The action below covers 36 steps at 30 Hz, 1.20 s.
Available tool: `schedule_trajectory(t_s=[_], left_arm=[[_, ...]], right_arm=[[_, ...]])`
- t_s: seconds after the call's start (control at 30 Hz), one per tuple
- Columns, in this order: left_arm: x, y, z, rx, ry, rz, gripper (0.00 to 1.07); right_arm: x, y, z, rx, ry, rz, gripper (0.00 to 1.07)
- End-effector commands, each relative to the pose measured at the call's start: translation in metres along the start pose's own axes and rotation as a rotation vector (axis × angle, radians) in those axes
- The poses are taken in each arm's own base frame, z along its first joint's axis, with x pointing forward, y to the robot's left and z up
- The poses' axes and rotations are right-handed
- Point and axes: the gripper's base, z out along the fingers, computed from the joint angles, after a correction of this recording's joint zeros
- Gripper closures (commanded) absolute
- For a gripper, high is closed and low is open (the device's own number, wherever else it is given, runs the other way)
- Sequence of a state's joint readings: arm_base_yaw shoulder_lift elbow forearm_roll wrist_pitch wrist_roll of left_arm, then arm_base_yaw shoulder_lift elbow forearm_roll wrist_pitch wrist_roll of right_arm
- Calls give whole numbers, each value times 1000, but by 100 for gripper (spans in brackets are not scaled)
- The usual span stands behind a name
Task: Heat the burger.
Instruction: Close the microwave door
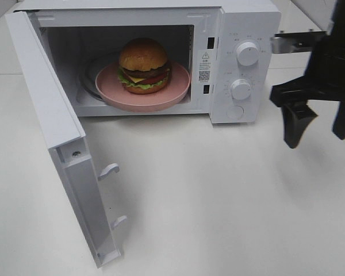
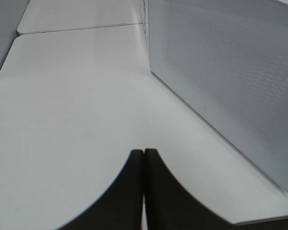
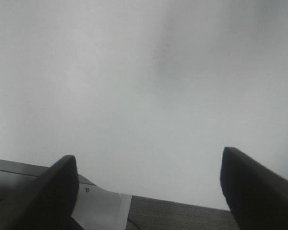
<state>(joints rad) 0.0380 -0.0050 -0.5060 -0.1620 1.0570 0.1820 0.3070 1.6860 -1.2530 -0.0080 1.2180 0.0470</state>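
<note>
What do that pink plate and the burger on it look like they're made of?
Round pink plate: smooth, evenly coloured, faint sheen; plastic or glazed ceramic, can't tell which. Golden-brown burger: bun very glossy, layers neat; possibly a plastic model.

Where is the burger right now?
In the high view, the burger sits on the pink plate inside the open microwave, left of its knobs.

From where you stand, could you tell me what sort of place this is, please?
Likely a robot test bench staged as a kitchen: a white microwave with its door open, the burger on a pink plate inside, and the right gripper open over a white table.
</note>
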Motion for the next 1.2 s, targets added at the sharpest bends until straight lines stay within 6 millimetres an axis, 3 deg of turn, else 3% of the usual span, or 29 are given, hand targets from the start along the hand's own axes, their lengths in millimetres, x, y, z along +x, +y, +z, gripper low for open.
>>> schedule_trajectory(t_s=[0.03,0.07,0.1,0.13,0.17,0.2,0.23,0.27,0.3,0.33,0.37,0.4,0.43,0.5,0.57,0.6,0.7,0.77,0.97,1.2], left_arm=[[1,0,-3,-8,-26,2,106],[1,0,-3,-8,-26,2,106],[1,0,-3,-8,-26,2,106],[1,0,-3,-8,-26,2,106],[1,0,-3,-8,-26,2,106],[1,0,-3,-8,-26,2,106],[1,0,-3,-8,-26,2,106],[1,0,-3,-8,-26,2,106],[1,0,-3,-8,-26,2,106],[1,0,-3,-8,-26,2,106],[1,0,-3,-8,-26,2,106],[1,0,-3,-8,-26,2,106],[1,0,-3,-8,-26,2,106],[1,0,-3,-8,-26,2,106],[1,0,-3,-8,-26,2,106],[1,0,-3,-8,-26,2,106],[1,0,-3,-8,-26,2,106],[1,0,-3,-6,-26,1,106],[0,-1,-3,-2,-31,-2,106],[0,-2,-3,13,-38,-10,106]], right_arm=[[16,-16,-3,-1,4,71,31],[34,-27,-8,-5,-18,112,31],[34,-27,-8,-5,-18,112,31],[47,-30,-14,-6,-56,128,31],[62,-29,-22,-6,-96,130,31],[62,-29,-22,-6,-96,130,31],[78,-28,-30,-7,-137,130,31],[78,-28,-30,-7,-137,130,31],[94,-27,-34,-8,-167,131,31],[94,-27,-34,-8,-167,131,31],[113,-26,-39,-8,-209,134,31],[113,-26,-39,-8,-209,134,31],[129,-25,-40,-10,-240,135,31],[138,-25,-41,-10,-262,135,31],[138,-25,-41,-10,-262,135,31],[173,-22,-36,-12,-317,137,31],[188,-21,-33,-15,-348,148,31],[212,-20,-28,-17,-406,156,31],[243,-18,-14,-13,-530,135,31],[262,-16,-4,6,-648,53,33]])
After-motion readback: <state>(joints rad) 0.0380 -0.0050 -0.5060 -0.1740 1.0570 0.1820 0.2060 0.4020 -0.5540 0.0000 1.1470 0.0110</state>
